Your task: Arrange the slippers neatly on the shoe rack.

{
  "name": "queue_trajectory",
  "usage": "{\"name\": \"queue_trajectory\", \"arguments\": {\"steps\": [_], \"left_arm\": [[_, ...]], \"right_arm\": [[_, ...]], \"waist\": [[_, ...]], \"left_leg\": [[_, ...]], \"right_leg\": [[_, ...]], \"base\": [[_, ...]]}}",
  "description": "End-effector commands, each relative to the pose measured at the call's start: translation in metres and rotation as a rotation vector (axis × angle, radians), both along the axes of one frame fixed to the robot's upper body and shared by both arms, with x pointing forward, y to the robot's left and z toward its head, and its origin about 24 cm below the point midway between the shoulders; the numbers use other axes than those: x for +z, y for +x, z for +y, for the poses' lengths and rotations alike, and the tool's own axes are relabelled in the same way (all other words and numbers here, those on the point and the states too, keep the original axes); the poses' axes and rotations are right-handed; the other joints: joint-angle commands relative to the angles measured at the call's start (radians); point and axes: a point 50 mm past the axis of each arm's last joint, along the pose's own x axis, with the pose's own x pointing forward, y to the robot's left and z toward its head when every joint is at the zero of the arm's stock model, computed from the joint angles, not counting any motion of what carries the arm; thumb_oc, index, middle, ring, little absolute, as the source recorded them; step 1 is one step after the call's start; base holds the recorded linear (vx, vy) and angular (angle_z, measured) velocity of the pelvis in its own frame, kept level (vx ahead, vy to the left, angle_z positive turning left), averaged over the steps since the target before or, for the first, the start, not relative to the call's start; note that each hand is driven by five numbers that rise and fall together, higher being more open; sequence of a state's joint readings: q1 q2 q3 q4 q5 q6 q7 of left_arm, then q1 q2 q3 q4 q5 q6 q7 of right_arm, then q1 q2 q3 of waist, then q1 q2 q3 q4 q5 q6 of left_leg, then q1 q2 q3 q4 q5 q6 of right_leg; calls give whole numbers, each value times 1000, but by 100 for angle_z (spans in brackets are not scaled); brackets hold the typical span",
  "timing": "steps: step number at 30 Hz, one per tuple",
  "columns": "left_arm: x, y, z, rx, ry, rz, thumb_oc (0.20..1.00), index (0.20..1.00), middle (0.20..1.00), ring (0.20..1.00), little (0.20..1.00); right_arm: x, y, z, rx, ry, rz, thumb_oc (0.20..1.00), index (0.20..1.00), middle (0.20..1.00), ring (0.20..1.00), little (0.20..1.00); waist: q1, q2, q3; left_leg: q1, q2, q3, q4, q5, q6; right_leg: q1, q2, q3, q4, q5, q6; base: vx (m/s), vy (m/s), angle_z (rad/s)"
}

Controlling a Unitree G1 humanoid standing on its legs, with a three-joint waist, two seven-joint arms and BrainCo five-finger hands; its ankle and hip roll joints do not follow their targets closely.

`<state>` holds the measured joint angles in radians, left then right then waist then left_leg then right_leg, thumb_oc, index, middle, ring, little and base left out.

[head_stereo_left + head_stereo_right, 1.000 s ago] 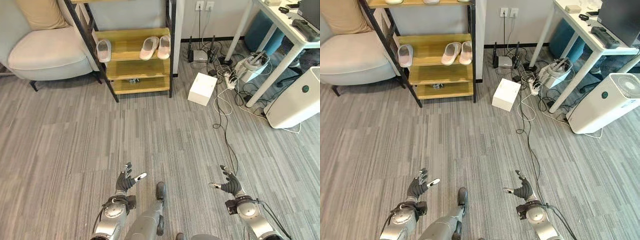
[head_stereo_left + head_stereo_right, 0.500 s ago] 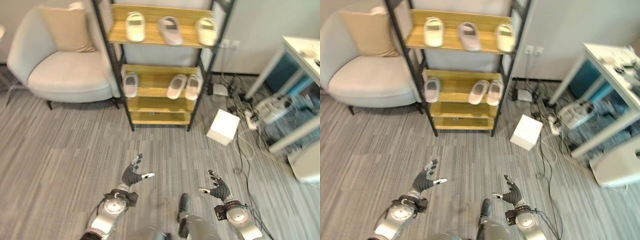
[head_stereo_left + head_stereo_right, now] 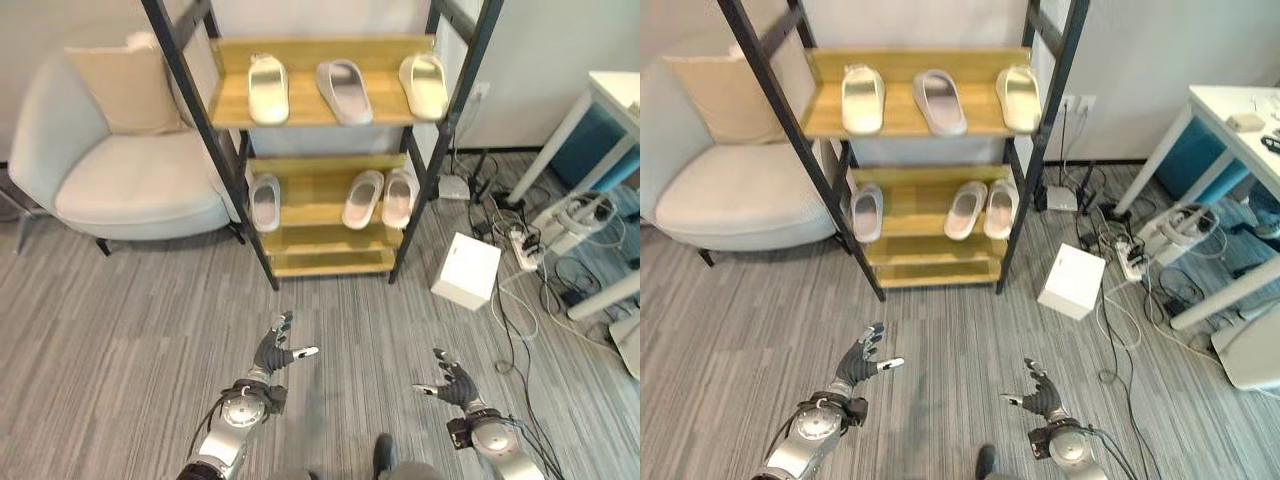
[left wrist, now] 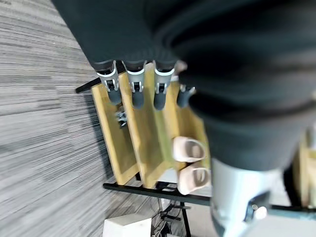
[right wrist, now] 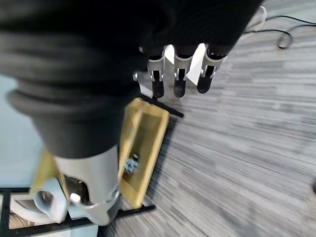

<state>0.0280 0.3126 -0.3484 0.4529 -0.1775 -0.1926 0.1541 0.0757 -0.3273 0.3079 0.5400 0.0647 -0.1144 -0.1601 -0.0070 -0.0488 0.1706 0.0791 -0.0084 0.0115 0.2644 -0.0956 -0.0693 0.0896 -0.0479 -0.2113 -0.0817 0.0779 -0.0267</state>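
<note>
The shoe rack (image 3: 316, 240) has a black frame and wooden shelves and stands ahead of me. Its upper shelf carries a cream slipper (image 3: 267, 88), a grey slipper (image 3: 343, 92) and another cream slipper (image 3: 424, 84). One pale slipper (image 3: 264, 202) lies at the left of the middle shelf, and a pale pair (image 3: 363, 198) (image 3: 400, 196) lies at its right. My left hand (image 3: 272, 353) and right hand (image 3: 452, 378) hover well above the carpet, short of the rack. Both are open and hold nothing. In the left wrist view the straight fingers (image 4: 133, 89) point at the rack.
A pale armchair (image 3: 130, 190) with a beige cushion (image 3: 115, 85) stands left of the rack. To the right, a white box (image 3: 465, 270) sits on the carpet, then a power strip with tangled cables (image 3: 525, 250) and a white table leg (image 3: 560, 130).
The whole picture has shifted, so the camera has moved: the rack now looks closer and more centred, with its upper shelf in full view. Both hands stay open and well above the carpet.
</note>
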Motion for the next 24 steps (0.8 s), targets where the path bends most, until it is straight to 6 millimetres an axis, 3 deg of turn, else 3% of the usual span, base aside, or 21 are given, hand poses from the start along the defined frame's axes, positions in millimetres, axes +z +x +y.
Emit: {"name": "queue_trajectory", "arguments": {"steps": [1,3,5,6,9,11,12,13,16,18,21,23,24], "left_arm": [[26,21,-8,-29,-53,-135,1000,1000,1000,1000,1000],[24,21,-8,-22,-56,-129,1000,1000,1000,1000,1000],[24,21,-8,-12,-63,-126,1000,1000,1000,1000,1000],[20,20,-11,-13,-54,-105,1000,1000,1000,1000,1000],[19,23,-12,-10,-27,-110,1000,1000,1000,1000,1000],[19,21,-11,-1,-33,-108,1000,1000,1000,1000,1000],[15,17,-10,8,-35,-94,1000,1000,1000,1000,1000],[15,17,-9,10,-31,-94,1000,1000,1000,1000,1000],[14,14,-8,8,-32,-83,1000,1000,1000,1000,1000],[14,13,-4,7,-26,-81,1000,1000,1000,1000,1000],[16,16,-2,2,-12,-87,1000,1000,1000,1000,1000],[19,18,-1,-8,-2,-98,1000,1000,1000,1000,1000],[21,21,0,-14,2,-110,1000,1000,1000,1000,1000]], "right_arm": [[26,24,-3,29,10,-143,1000,1000,1000,1000,1000],[24,24,-3,29,7,-133,1000,1000,1000,1000,1000],[24,26,-3,30,1,-129,1000,1000,1000,1000,1000],[23,26,-3,24,-7,-127,1000,1000,1000,1000,1000],[24,29,-5,9,-28,-131,1000,1000,1000,1000,1000],[22,27,-3,11,-26,-121,1000,1000,1000,1000,1000],[20,25,1,29,-26,-110,1000,1000,1000,1000,1000],[19,25,3,35,-24,-106,1000,1000,1000,1000,1000],[17,24,6,41,-18,-94,1000,1000,1000,1000,1000],[14,24,13,59,-8,-81,1000,1000,1000,1000,1000],[16,28,18,71,3,-89,1000,1000,1000,1000,1000],[16,28,21,66,16,-91,1000,1000,1000,1000,1000],[16,28,21,60,25,-96,1000,1000,1000,1000,1000]], "waist": [[17,12,68],[26,6,86],[29,-2,86],[18,-4,78],[-1,6,74],[2,14,59],[1,18,36],[2,14,27],[8,8,12],[21,4,-7],[17,5,11],[13,13,24],[11,27,28]], "left_leg": [[-90,30,-88,160,19,37],[-156,12,-87,234,6,46],[-191,-12,-68,162,-49,57],[-206,-19,-36,-85,-10,59],[-219,-27,-4,-338,66,49],[-212,-21,5,-352,63,52],[-186,-27,-2,-352,114,61],[-173,-30,2,-352,120,64],[-147,-40,14,-352,107,81],[-104,-55,24,-348,67,111],[-55,-73,32,-335,27,149],[-22,-72,22,-341,17,157],[-13,-60,11,-345,13,157]], "right_leg": [[33,49,43,49,-241,-1],[47,49,40,45,-251,-6],[58,39,33,36,-256,3],[77,40,8,22,-266,11],[90,53,-21,20,-286,16],[98,61,-12,27,-292,21],[114,54,-10,47,-303,30],[118,46,-6,62,-311,33],[117,24,2,103,-315,48],[69,-13,3,254,-318,91],[-53,-71,9,537,-225,155],[-97,-94,3,596,-202,154],[-93,-103,-16,519,-229,135]], "base": [[55,-180,-21],[69,-120,-23],[164,-67,-4],[261,-10,26],[252,66,50],[345,148,12],[400,177,-10],[514,244,-18],[311,184,-18],[331,243,-30],[164,192,-29],[116,74,20],[91,12,32]]}}
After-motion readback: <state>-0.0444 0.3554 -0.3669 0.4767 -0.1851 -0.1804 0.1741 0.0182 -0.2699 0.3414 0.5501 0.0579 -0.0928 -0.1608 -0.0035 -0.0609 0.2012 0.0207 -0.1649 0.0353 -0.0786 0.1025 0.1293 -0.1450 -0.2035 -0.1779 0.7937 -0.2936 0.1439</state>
